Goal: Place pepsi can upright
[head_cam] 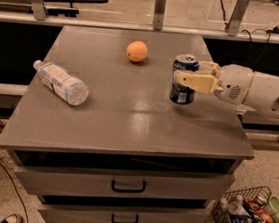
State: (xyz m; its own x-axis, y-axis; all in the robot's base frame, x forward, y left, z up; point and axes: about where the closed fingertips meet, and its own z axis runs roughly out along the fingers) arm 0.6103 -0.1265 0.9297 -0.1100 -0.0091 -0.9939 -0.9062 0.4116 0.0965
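Note:
The pepsi can point(182, 91) is dark blue with a silver top and stands upright on the grey cabinet top point(124, 117), right of centre. My gripper point(184, 74) reaches in from the right, its cream fingers point(193, 81) opening around the can's upper half. The white arm stretches off to the right edge of the view.
An orange point(137, 51) sits behind and left of the can. A clear plastic water bottle point(61, 82) lies on its side at the left. The cabinet has drawers below. A wire basket point(250, 222) of packets stands on the floor at bottom right.

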